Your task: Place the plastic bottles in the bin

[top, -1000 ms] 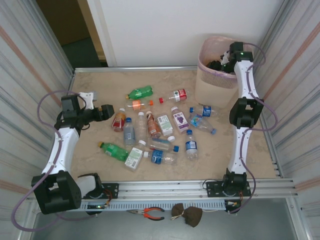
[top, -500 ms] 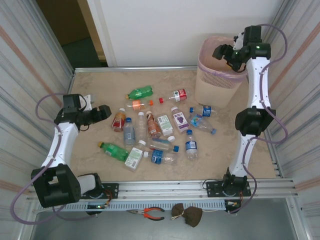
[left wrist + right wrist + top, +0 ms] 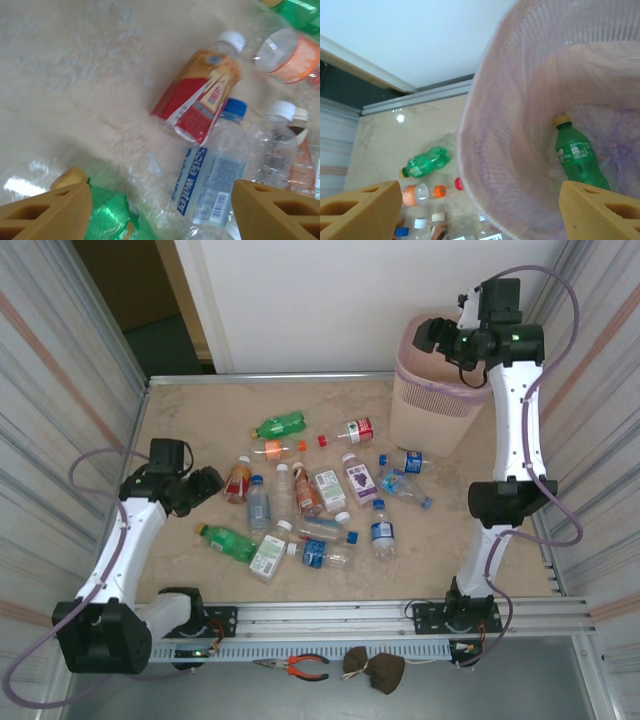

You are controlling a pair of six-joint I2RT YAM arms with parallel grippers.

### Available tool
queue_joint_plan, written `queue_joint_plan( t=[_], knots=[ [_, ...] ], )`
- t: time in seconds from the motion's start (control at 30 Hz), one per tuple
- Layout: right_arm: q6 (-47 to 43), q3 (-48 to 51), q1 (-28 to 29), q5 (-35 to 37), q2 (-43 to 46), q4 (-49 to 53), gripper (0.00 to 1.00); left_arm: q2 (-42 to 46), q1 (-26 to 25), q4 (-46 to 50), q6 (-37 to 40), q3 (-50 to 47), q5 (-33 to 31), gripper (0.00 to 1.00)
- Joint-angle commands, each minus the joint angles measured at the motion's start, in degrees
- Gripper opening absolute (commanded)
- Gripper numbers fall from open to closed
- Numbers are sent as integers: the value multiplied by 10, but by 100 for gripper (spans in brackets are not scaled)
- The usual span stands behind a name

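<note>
Early stage. One green bottle [image 3: 577, 157] lay inside the bin [image 3: 432, 405], far right. The right claw [image 3: 430, 333] hung released and empty above its rim. Roughly fifteen plastic bottles [image 3: 300, 502] lay scattered across the surface [image 3: 200, 420]. The left claw [image 3: 206, 485], spread wide and empty, hovered low at the pile's left edge.

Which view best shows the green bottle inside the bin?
The right wrist view: it looks down into the bin, onto the green bottle. The top external view gives the bin's outer wall and rim; the left wrist view faces table bottles.

Plastic bottles [image 3: 329, 490] crowd mid-table; bare tabletop [image 3: 200, 410] (left side) lies free.
</note>
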State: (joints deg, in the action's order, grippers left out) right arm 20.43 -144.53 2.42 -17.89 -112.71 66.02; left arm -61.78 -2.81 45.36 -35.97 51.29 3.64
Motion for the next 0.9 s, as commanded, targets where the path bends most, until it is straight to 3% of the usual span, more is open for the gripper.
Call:
queue_joint_plan(
  t=[0.0,0.3,0.63,0.87],
  knots=[
    [-16,23,11,20,49,-4,81,14,-15,49,-98,-31,-50,73],
    [-16,77,26,21,100,-23,81,30,-9,26,-173,-101,-45,73],
    [-18,107,37,32,127,-24,80,14,86,-79,-171,-175,55,71],
    [-19,113,46,44,142,-17,80,-11,113,-146,-177,-213,107,62]
  ],
)
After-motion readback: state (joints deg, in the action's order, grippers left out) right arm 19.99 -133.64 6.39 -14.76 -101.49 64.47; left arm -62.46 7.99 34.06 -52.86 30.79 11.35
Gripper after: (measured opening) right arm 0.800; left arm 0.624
